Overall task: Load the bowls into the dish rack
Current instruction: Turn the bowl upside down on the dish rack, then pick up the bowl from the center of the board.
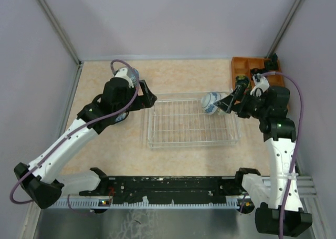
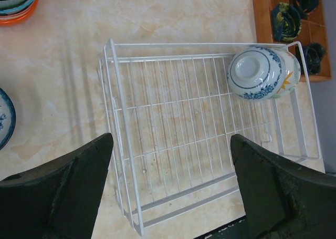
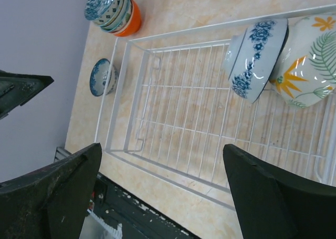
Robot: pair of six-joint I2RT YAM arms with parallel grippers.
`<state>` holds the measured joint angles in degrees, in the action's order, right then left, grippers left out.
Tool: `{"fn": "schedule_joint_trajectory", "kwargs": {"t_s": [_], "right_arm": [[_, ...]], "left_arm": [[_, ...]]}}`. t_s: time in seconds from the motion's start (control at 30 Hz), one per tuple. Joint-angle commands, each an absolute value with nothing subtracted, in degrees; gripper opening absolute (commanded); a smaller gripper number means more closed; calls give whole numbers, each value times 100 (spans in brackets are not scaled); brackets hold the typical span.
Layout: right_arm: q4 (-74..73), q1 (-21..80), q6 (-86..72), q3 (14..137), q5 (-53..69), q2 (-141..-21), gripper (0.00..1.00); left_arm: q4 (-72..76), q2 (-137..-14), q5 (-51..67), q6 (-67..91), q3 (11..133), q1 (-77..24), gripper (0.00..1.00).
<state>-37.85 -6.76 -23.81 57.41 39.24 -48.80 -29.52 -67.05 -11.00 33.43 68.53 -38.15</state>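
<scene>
Found left gripper (image 2: 170, 142) spread wide and empty at the far left corner of the dish rack (image 2: 113, 92), right gripper (image 3: 163, 149) likewise wide and empty at its right end. Noted two bowls (image 3: 254, 60) leaning together in the rack's far right corner. Judged remaining stack (image 3: 113, 10) and single bowl (image 3: 102, 76), on the table (image 1: 115, 144) beyond the rack's left end, nearer the left arm (image 1: 68, 139).

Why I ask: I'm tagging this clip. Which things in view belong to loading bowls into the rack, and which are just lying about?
Part of the job: dish rack; blue-flowered bowl and leaf-patterned bowl leaning in its corner; stack of bowls and single blue bowl on the table outside it.
Just lying about: orange wooden tray; black items in its compartments.
</scene>
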Motion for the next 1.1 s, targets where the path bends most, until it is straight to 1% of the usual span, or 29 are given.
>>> {"fn": "schedule_joint_trajectory", "kwargs": {"t_s": [0.0, 0.13, 0.2, 0.27, 0.37, 0.47, 0.53, 0.6, 0.7, 0.8, 0.87, 0.93, 1.0, 1.07], "right_arm": [[-3947, -414, -2304, 6309, 3968, -4901, 99], [-3726, -239, -2507, 6320, 4035, -4988, 99], [-3563, 12, -2600, 6355, 4065, -5135, 99], [-3531, 524, -2600, 6566, 3839, -5438, 99], [-3605, 1569, -2561, 7061, 3076, -5912, 99], [-3561, 2245, -2587, 7571, 2654, -6398, 99], [-3600, 2606, -2488, 7964, 2351, -6855, 97], [-3528, 2882, -2410, 8259, 2160, -7236, 92], [-3229, 3088, -2376, 8437, 2039, -7642, 85], [-2941, 3129, -2338, 8456, 1970, -7831, 79], [-2790, 3129, -2284, 8449, 1915, -7870, 70], [-2672, 3129, -2189, 8472, 1878, -7900, 55], [-2586, 3135, -2062, 8525, 1862, -7937, 52], [-2649, 3129, -1890, 8628, 1794, -7994, 52]], "left_arm": [[-3332, -6397, -1284, 3508, 6789, -3776, 99], [-3567, -6290, -1383, 3558, 6837, -3646, 99], [-3648, -6255, -1423, 3569, 6877, -3560, 99], [-3651, -6232, -1421, 3569, 6896, -3442, 99], [-3575, -6322, -1267, 3512, 6884, -3151, 99], [-3461, -6461, -1120, 3511, 6854, -2806, 99], [-3355, -6521, -1080, 3525, 6784, -2598, 99], [-3163, -6581, -917, 3531, 6655, -2269, 99], [-2643, -6729, -377, 3579, 6400, -1641, 99], [-2395, -7237, -166, 3614, 6488, -1298, 99], [-2362, -7585, -273, 3758, 6615, -1162, 99], [-2206, -7820, -426, 3957, 6628, -1035, 99], [-1977, -7915, -552, 4195, 6587, -897, 98], [-1787, -8043, -634, 4345, 6624, -807, 98]]}}
